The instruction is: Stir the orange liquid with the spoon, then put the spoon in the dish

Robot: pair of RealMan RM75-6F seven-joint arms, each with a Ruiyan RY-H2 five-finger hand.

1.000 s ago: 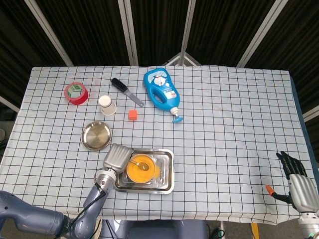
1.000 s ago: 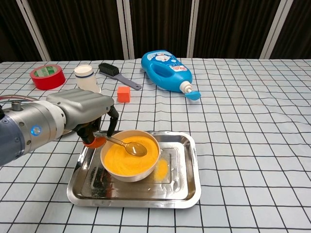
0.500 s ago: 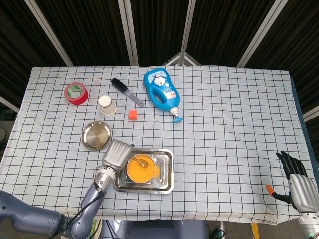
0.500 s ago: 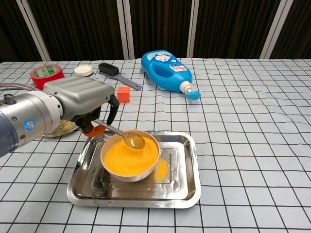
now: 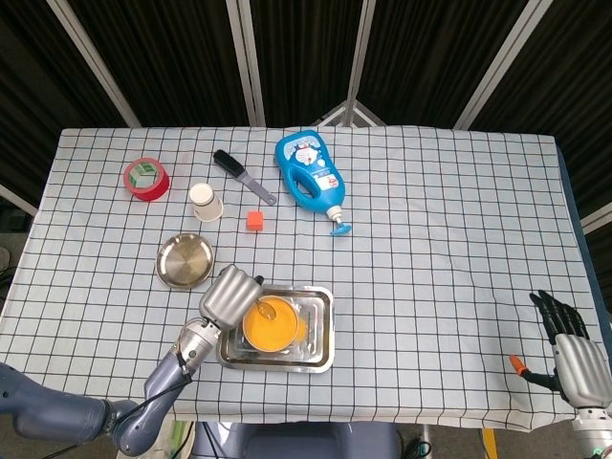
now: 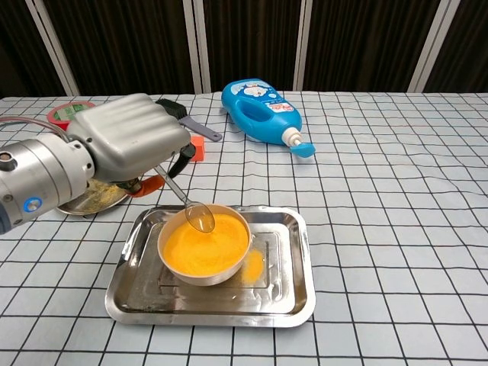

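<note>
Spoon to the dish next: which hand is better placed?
Left. The left hand already holds the spoon over the bowl, beside the dish. The right hand sits far off.

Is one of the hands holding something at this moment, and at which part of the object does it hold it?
The left hand holds the spoon by the upper end of its handle, bowl over the orange liquid. The right hand holds nothing.

Left hand (image 6: 130, 145) raised, fingers (image 6: 180, 162) curled

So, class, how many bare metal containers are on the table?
2: a round dish left of the robot hand, and a rectangular tray under the orange bowl. None seem hidden.
</note>
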